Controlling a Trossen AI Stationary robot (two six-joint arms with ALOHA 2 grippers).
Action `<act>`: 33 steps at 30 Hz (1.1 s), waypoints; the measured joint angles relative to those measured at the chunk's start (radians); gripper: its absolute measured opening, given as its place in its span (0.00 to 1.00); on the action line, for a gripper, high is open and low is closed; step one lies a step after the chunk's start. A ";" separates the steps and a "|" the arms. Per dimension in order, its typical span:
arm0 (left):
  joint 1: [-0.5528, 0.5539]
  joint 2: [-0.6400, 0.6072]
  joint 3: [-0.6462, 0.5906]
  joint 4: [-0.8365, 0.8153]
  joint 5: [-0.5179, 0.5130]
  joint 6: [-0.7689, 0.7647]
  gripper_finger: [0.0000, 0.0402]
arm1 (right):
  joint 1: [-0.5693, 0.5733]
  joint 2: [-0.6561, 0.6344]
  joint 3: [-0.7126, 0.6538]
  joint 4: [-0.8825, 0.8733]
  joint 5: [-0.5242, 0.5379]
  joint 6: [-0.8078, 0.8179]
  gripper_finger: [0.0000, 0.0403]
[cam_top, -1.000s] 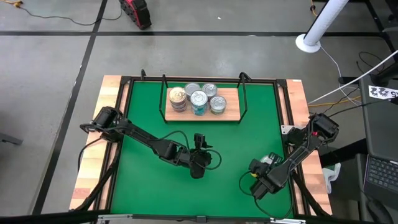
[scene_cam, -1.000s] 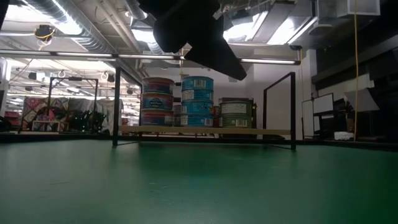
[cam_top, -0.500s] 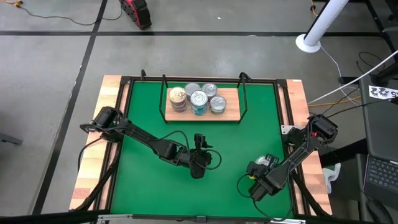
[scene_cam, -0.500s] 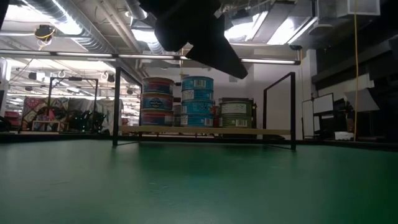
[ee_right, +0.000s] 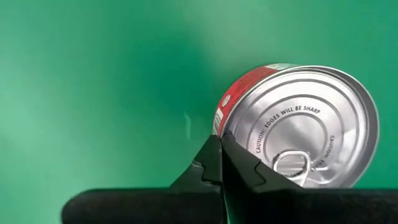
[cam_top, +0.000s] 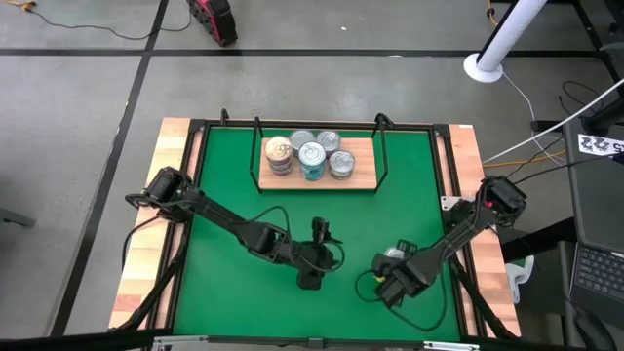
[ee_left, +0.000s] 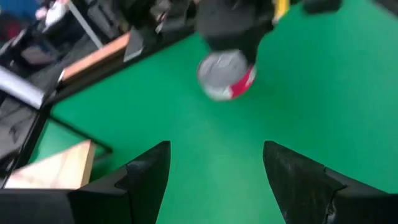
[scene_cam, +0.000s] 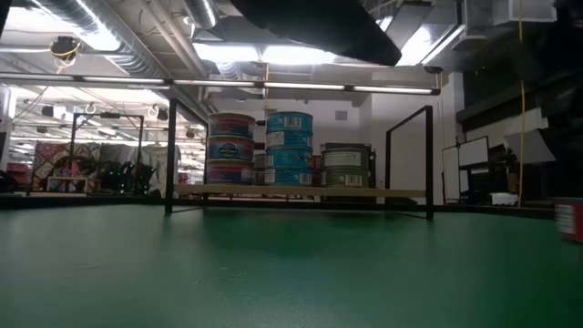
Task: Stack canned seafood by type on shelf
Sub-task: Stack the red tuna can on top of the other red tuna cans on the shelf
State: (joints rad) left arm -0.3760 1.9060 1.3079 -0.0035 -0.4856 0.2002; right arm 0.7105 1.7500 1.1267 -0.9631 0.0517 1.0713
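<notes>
One red-sided tin [ee_right: 298, 124] with a silvery pull-tab lid stands upright on the green mat, near the mat's near right; it also shows as the tin [cam_top: 396, 255], tin [ee_left: 227, 74] and tin [scene_cam: 570, 220]. My right gripper [ee_right: 217, 155] is shut right beside it. My left gripper [ee_left: 217, 177] is open near the mat's middle [cam_top: 330, 255], facing the tin from the left and clear of it. The shelf [cam_top: 366, 175] at the far side carries several stacked tins [scene_cam: 290, 148], teal, red and brown. My right gripper has its shut fingers against the red tin's side wall [ee_right: 219, 121], just below the lid's rim. The outer side of one finger [ee_right: 239, 165] lies along the wall. The fingers come from the table's right, pointing almost straight down. The tin stands on its base on the mat.
Black wire uprights [scene_cam: 170, 155] frame the shelf board [scene_cam: 301, 191]. A black rail [cam_top: 190, 195] borders the green mat [cam_top: 390, 210] on the wooden table. My two arms reach toward each other across the mat's near half. Open mat lies between shelf and grippers.
My right gripper has moved toward the table's left, and the red tin has slid left along the mat with it, coming into the low view's right edge. My left gripper has shifted slightly toward the near edge and turned toward the tin.
</notes>
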 joint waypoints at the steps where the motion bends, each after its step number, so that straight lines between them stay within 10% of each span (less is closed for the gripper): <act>1: -0.003 0.000 0.000 0.011 0.007 0.012 0.63 | -0.012 0.000 0.000 0.013 0.000 -0.019 0.00; 33: -0.101 0.000 0.000 -0.048 0.082 0.194 0.63 | -0.250 0.000 -0.001 0.466 -0.115 -0.397 0.00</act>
State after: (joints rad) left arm -0.4771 1.9057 1.3079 -0.0520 -0.4035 0.3939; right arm 0.4608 1.7504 1.1259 -0.4973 -0.0629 0.6739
